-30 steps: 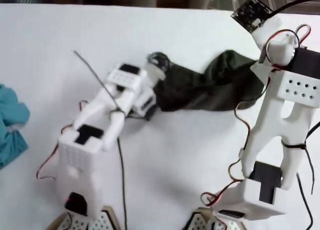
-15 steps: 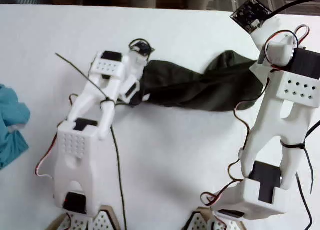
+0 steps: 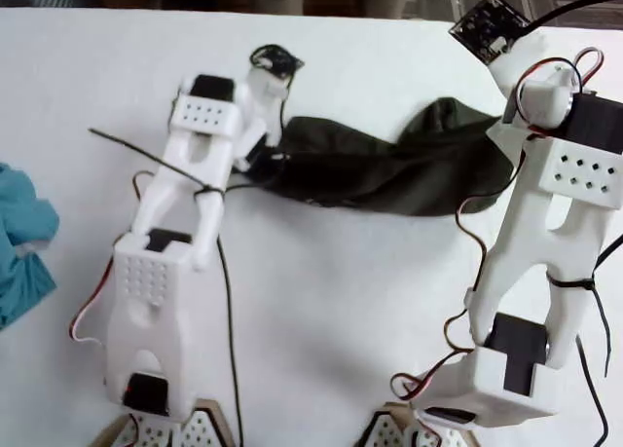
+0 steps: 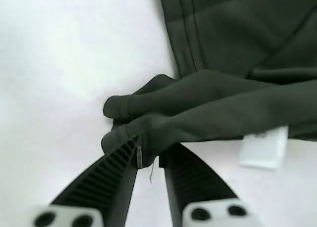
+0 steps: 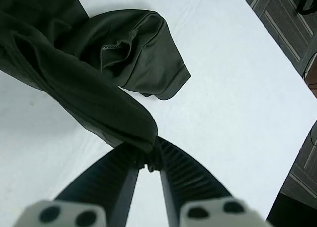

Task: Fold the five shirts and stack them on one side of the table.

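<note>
– Shirt location?
– Dark shirt [image 3: 389,169] stretches across the far counter [image 3: 321,301], between both arms.
– Fingers?
– Left fingers [image 4: 106,175] pinch its left end; right fingers [image 5: 109,180] clench its right end.

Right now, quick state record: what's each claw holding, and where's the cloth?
left claw: shut on one end of the dark shirt
right claw: shut on the shirt's other end
dark shirt: stretched between the two claws, bunched lengthwise, not folded
teal cloth: crumpled at the edge of the table on the left arm's side, no claw on it
</note>
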Robot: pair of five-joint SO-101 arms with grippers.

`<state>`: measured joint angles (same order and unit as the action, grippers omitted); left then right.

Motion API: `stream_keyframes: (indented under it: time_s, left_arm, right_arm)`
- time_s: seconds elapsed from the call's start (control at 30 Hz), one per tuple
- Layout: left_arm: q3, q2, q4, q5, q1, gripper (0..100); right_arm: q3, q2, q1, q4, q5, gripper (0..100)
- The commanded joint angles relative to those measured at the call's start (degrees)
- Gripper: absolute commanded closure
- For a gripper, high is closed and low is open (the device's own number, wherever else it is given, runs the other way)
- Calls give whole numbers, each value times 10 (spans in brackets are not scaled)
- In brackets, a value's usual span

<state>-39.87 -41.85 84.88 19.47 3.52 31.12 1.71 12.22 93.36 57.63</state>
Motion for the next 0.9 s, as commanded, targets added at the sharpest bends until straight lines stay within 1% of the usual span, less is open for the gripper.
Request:
stream_keyframes:
  time_s: [0.0,0.1,0.13,0.3,0.47,0.57,0.73,0.8,0.87]
  left_arm:
    - [-72,14,64,0,-3,947]
    - [-124,25,146,1,16,957]
    - [-140,32,164,1,26,977]
    - [-154,84,166,-36,58,979]
    - [-154,156,171,-35,73,980]
    - [-151,215,171,-23,54,980]
    - [-152,299,171,0,-4,980]
    - [-152,326,171,0,-21,980]
    - [-152,350,171,0,-33,980]
  right_arm:
    - [24,-2,-1,3,-2,978]
    - [24,-2,0,3,-2,978]
    - [24,-2,0,3,-3,978]
    - [24,-32,0,4,-47,978]
    - [14,-87,2,1,-54,978]
    - [-37,-107,29,-29,-50,978]
    - [-141,-128,94,-168,-71,978]
    - [-152,-140,97,-209,-91,978]
    - [-150,-156,91,-222,-107,979]
